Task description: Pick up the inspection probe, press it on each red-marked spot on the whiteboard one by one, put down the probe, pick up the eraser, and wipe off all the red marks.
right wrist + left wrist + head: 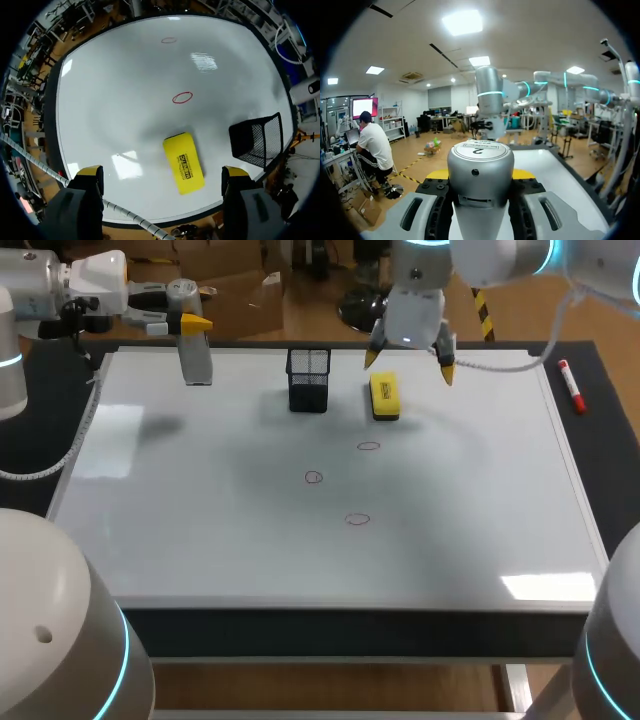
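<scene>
Left gripper (188,322): far left corner of the whiteboard (200,540). Fingers (436,174) clenched on the probe (197,360), a silver cylinder held upright, one yellow tip on each side of it. Its base hangs well clear of the board.

Black mesh basket (308,380): stands on the board near the far edge, right of the probe and well apart from it.

Three red circles, all intact, in the middle of the board. One (314,477) sits in front of the basket. A second (358,519) lies nearer the front edge. The third (369,446) lies just in front of the eraser.

Eraser (384,397): yellow block, flat on the board, just beside the basket on its right and not touching it.

Right gripper (408,364): hangs over the far edge of the board, above the eraser. Fingers (89,176) released and spread wide, holding nothing. In the right wrist view the eraser lies ahead of them, nearer the finger on the basket's side.

Red marker (570,385): lies on the dark tabletop (600,440), beyond the board's right edge.
</scene>
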Motion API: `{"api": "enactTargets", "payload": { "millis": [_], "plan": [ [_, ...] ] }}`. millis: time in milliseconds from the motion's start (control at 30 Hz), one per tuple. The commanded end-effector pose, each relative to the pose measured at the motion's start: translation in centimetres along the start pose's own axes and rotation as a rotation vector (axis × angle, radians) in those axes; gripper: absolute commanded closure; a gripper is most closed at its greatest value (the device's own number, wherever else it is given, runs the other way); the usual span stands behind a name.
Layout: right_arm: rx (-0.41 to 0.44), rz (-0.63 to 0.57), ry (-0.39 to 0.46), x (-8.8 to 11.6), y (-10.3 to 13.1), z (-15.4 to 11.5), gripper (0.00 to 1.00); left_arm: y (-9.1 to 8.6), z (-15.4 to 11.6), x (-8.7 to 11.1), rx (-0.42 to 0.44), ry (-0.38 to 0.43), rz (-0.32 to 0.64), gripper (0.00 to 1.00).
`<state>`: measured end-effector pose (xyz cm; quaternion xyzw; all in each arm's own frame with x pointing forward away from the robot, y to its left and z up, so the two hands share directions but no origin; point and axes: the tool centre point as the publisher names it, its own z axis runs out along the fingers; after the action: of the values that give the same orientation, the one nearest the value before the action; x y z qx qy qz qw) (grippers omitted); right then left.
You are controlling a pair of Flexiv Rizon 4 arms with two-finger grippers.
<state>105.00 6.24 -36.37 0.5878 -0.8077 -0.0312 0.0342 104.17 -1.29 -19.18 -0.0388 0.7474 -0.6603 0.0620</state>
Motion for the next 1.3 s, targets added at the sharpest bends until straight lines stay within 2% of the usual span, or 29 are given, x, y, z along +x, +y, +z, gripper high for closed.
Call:
{"api": "enactTargets", "payload": {
  "millis": [33,300,500,700,833,1300],
  "plan": [
    [-0.027,-0.048,0.058,-1.0,-0.6,0.0,0.0,-0.1,-0.1,0.0,0.001,0.002,0.001,1.0],
    [-0.012,-0.184,0.03,-1.4,-0.6,1.4,0.0,-0.1,-0.1,0.0,0.001,0.002,0.001,1.0],
    [-0.007,-0.216,-0.023,-1.3,-0.9,2.1,0.0,-0.1,-0.1,0.0,0.001,0.002,0.001,1.0],
    [0.006,-0.246,0.003,-1.5,-1.3,2.6,0.0,-0.1,-0.1,0.0,0.001,0.002,0.001,1.0],
    [0.054,-0.293,0.001,-2.0,-0.9,2.9,0.0,-0.1,-0.1,0.0,0.001,0.002,0.001,1.0],
    [0.052,-0.32,0.02,-3.0,-1.2,4.5,0.0,-0.1,-0.1,0.0,0.001,0.002,0.001,1.0]
  ]
}}
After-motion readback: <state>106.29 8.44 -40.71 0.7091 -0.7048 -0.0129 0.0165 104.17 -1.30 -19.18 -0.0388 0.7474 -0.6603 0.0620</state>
